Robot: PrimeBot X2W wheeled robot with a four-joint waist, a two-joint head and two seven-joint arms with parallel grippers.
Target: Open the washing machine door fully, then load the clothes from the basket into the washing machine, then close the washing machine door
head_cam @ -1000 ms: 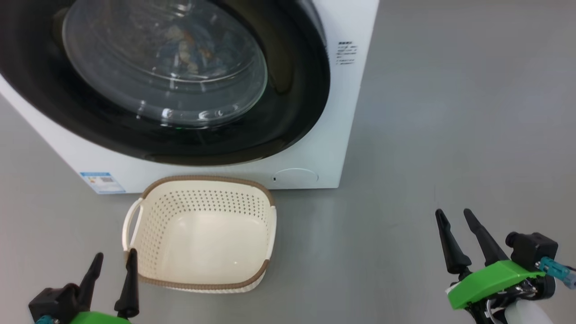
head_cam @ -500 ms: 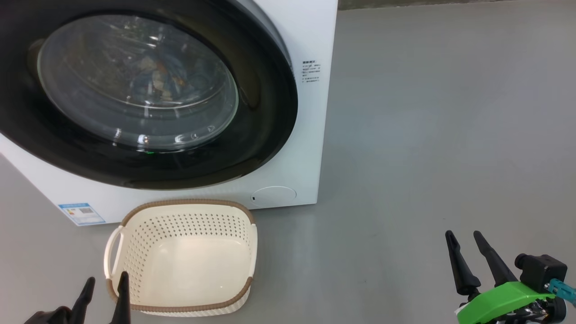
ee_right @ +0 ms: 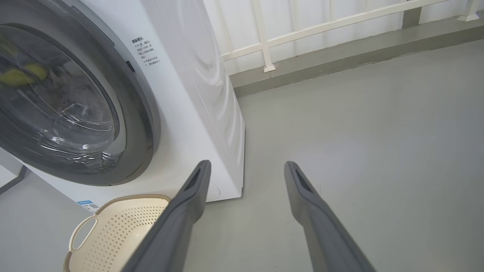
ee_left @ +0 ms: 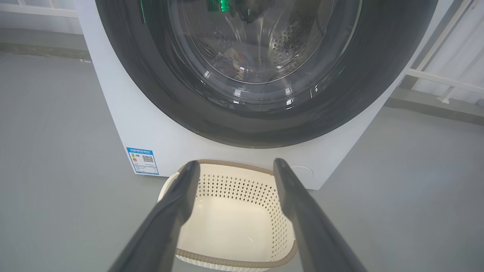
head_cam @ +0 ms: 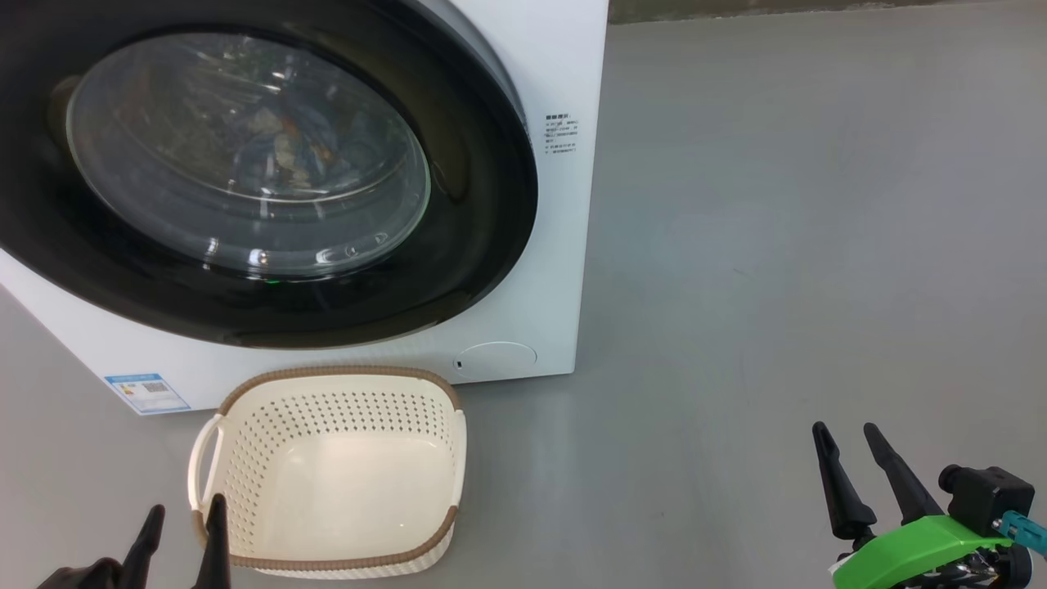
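The washing machine [head_cam: 564,245] stands ahead on the left, and its black-rimmed washing machine door [head_cam: 483,204] lies flat against the front. Through the glass I see the clothes [head_cam: 294,147] inside the drum, blue with orange specks. The cream basket [head_cam: 327,409] sits on the floor right below the door, with nothing in it. My left gripper [head_cam: 186,507] is open at the basket's near left handle. The left wrist view shows that left gripper [ee_left: 236,162] open over the basket [ee_left: 242,185]. My right gripper [head_cam: 844,427] is open over bare floor far to the right.
Grey floor [head_cam: 777,286] stretches right of the machine. A round cover [head_cam: 495,358] and a blue label [head_cam: 147,393] sit low on the machine's front. In the right wrist view a white railing [ee_right: 264,41] on a raised kerb [ee_right: 340,56] runs behind the machine.
The head view has shifted: machine and basket now sit lower and further left, and both grippers show lower in the picture. Both stay open, and the basket has not moved against the machine.
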